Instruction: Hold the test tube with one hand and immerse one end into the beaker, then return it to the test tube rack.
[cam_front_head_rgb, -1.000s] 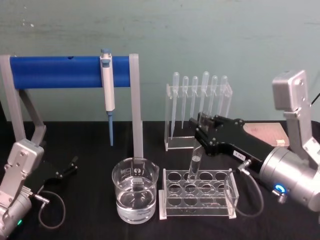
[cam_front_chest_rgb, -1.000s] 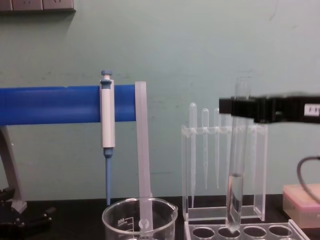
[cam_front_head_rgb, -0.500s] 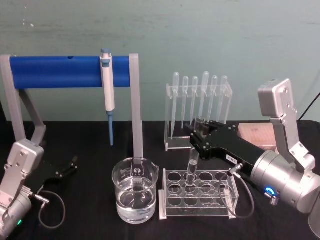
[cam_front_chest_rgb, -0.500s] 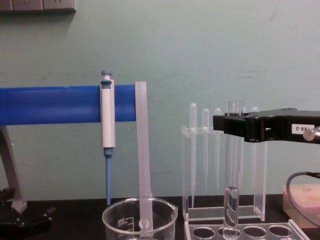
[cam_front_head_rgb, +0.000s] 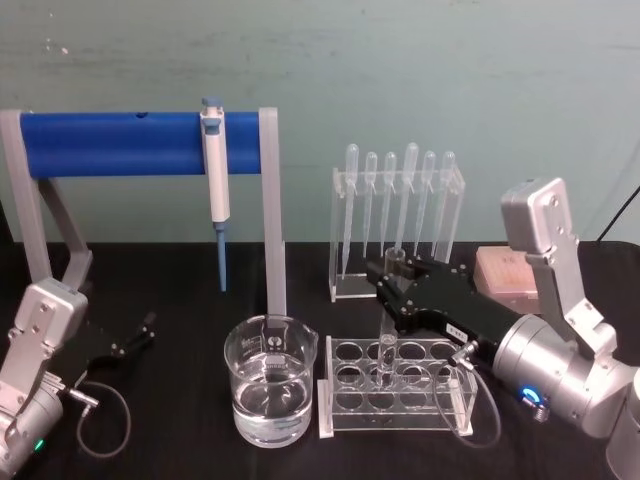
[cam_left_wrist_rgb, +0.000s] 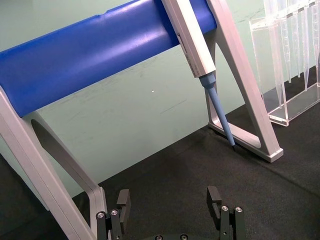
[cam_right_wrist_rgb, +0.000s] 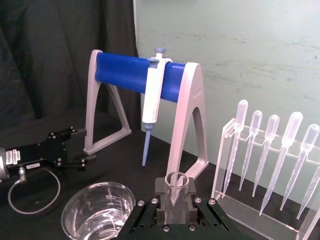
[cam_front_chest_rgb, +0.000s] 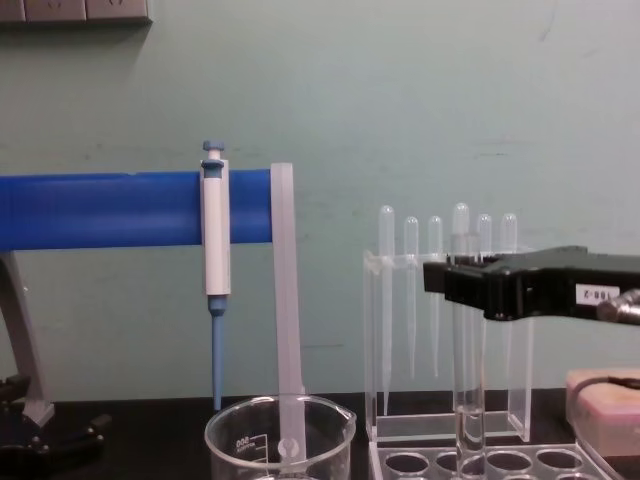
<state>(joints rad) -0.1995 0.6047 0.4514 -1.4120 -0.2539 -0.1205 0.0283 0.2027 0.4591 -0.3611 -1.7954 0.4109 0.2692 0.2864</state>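
The test tube (cam_front_head_rgb: 385, 345) stands upright with its lower end down in a hole of the clear tube rack (cam_front_head_rgb: 440, 415). My right gripper (cam_front_head_rgb: 388, 283) is shut on its upper part, and the open rim shows just above the black fingers (cam_right_wrist_rgb: 155, 205). From the side, the test tube (cam_front_chest_rgb: 467, 400) hangs below the right gripper (cam_front_chest_rgb: 458, 282) and reaches into the rack (cam_front_chest_rgb: 400, 465). The beaker (cam_front_head_rgb: 270, 392), part full of clear liquid, sits left of the rack. My left gripper (cam_left_wrist_rgb: 169, 202) rests open on the black table at the far left.
A blue bar stand (cam_front_head_rgb: 140, 143) carrying a white-and-blue pipettor (cam_front_head_rgb: 214, 165) stands behind the beaker. A clear holder of several plastic pipettes (cam_front_head_rgb: 398, 215) is behind the tube rack. A pink box (cam_front_head_rgb: 510, 270) lies at the back right.
My right gripper has come down with the test tube, and the tube's bottom has sunk from just above the rack into one of its holes. The left arm has stayed still.
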